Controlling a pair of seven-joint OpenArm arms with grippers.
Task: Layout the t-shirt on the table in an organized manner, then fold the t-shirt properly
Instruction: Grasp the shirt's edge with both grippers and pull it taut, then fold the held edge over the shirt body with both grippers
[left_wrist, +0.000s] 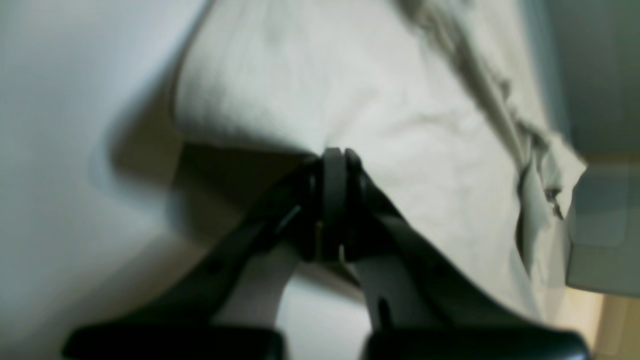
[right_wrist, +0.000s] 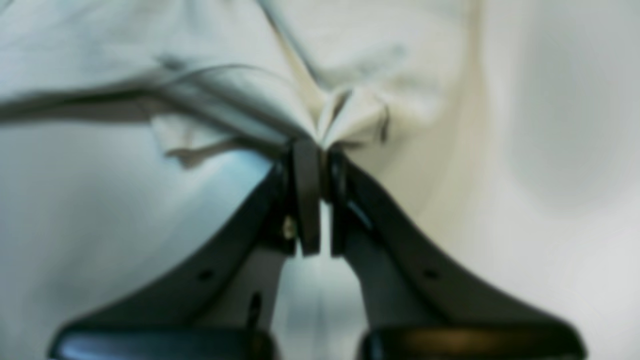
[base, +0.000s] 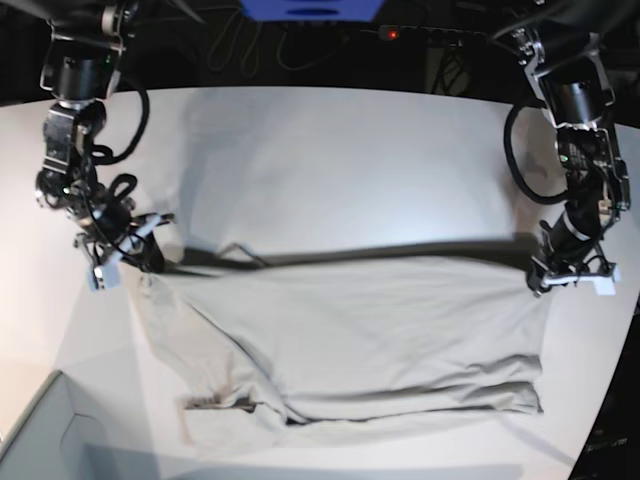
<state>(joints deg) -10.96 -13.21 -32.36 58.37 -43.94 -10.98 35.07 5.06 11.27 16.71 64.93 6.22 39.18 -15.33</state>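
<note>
The light grey-beige t-shirt (base: 340, 330) is stretched wide across the white table (base: 340, 150). Its far edge hangs lifted between the two grippers and casts a dark shadow band on the tabletop. Its near part and a crumpled sleeve (base: 215, 415) rest on the table. My left gripper (left_wrist: 334, 155) is shut on one corner of the shirt (left_wrist: 350, 90), at the base view's right (base: 541, 273). Over on that view's left (base: 150, 262), my right gripper (right_wrist: 317, 146) is shut on a bunched pinch of the shirt (right_wrist: 350, 110).
A pale grey box corner (base: 40, 435) stands at the front left of the base view, and a blurred grey block (left_wrist: 600, 230) shows at the right of the left wrist view. Cables and dark equipment (base: 300, 40) line the table's far edge.
</note>
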